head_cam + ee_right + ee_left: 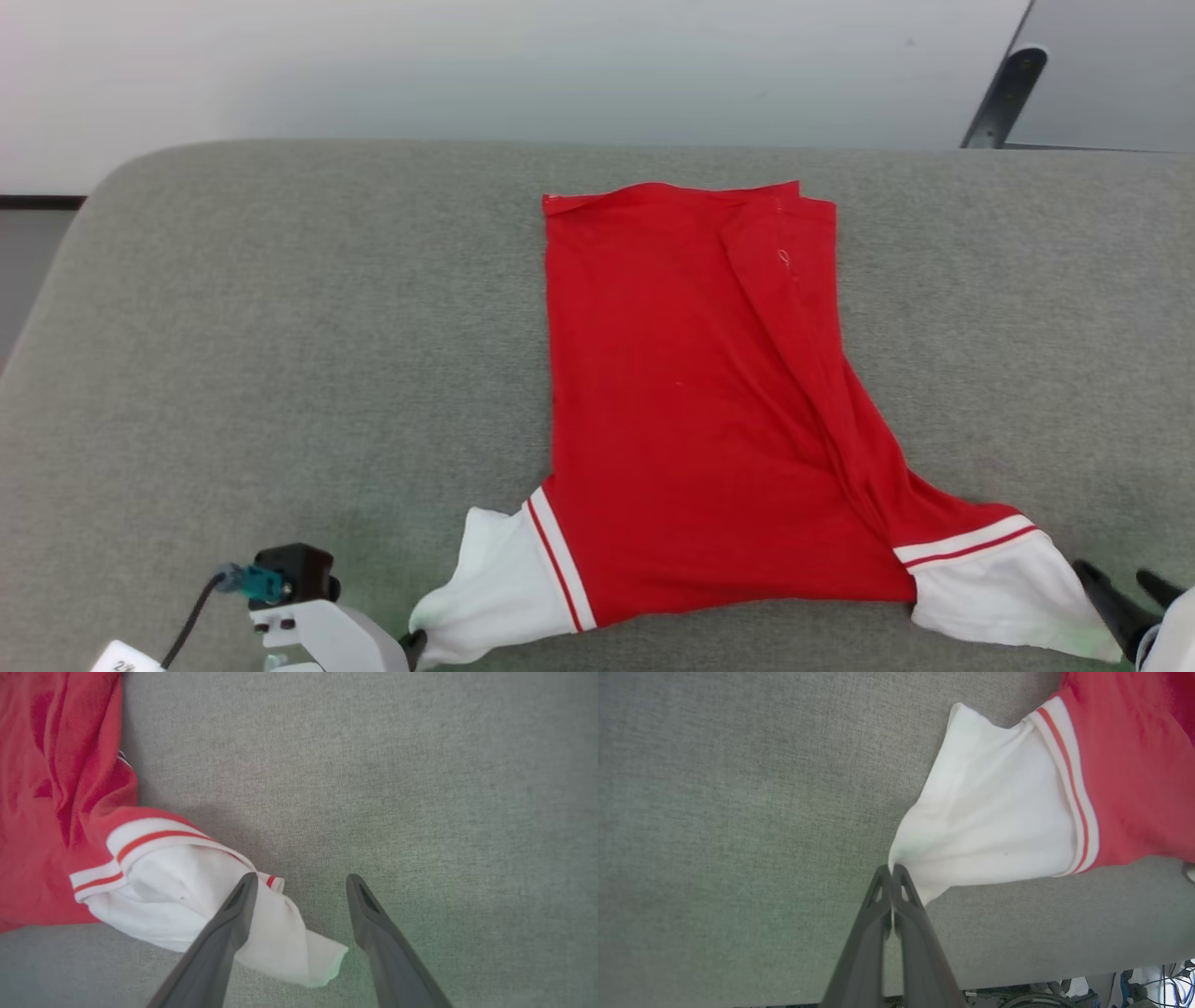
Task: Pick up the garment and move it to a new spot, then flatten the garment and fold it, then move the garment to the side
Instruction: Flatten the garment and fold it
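Head view: garment (691, 401) lies mid-cushion (280, 373), red body mostly flat w/ a diagonal fold down its right side, both white cuffs splayed toward the robot. L gripper (414, 642) is at the L cuff tip, R gripper (1131, 592) just beside the R cuff

L wrist view: L gripper (892, 871) is closed tight, tips on the very corner of the L cuff (994, 826). Cloth draws to a point there, so prob pinched, likely to keep that side taut while flattening

R wrist view: R gripper (301, 882) has jaws wide apart, nothing gripped. One finger sits over the R cuff (187, 891), which lies slack and rumpled on the cushion. Flattening looks only part done: R sleeve needs smoothing before any fold
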